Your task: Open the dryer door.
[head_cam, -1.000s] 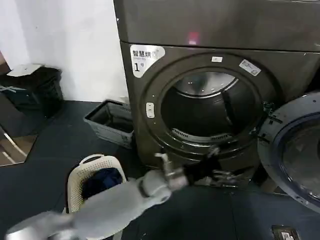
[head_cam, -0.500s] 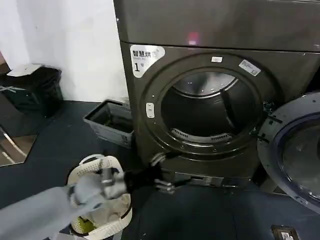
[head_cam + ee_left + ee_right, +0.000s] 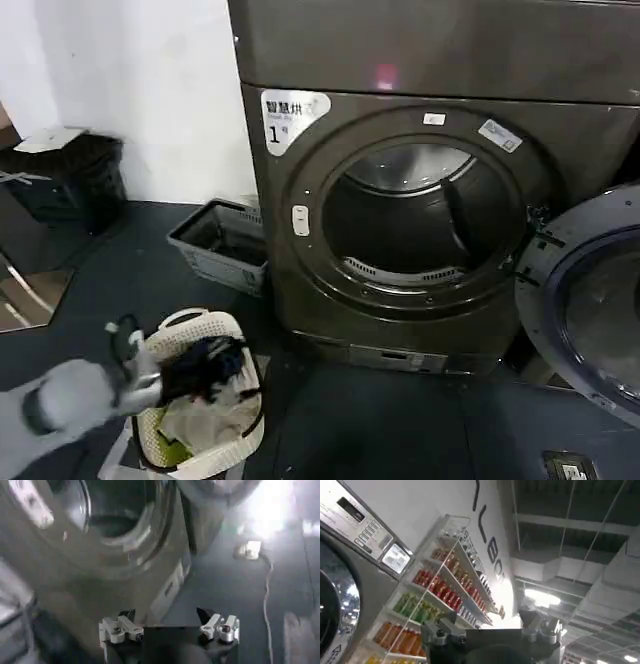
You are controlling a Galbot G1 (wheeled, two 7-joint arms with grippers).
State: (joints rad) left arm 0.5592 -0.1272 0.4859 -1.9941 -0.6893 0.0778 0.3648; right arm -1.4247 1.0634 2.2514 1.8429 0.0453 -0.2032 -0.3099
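The dryer (image 3: 560, 150) is a big dark metallic machine with a "1" sticker, and its round drum opening (image 3: 425, 220) is exposed. The dryer door (image 3: 600, 305) stands swung wide open to the right, grey-blue inner face and tinted glass towards me. My left gripper (image 3: 215, 362) hangs low at the left over a laundry basket, well away from the door. In the left wrist view the left gripper (image 3: 166, 615) is open and holds nothing, with the dryer front (image 3: 100, 565) beyond it. My right gripper (image 3: 487, 617) points up at the ceiling, open and holding nothing.
A white laundry basket (image 3: 170, 335) with clothes sits on the dark floor at the lower left. A small grey bin (image 3: 220, 245) stands beside the dryer's left side, a black bin (image 3: 70, 175) further left. Shelves of bottles (image 3: 435, 590) line a wall.
My left arm has drawn back from below the drum opening, leftward and down to the basket. The door has stayed open at the right.
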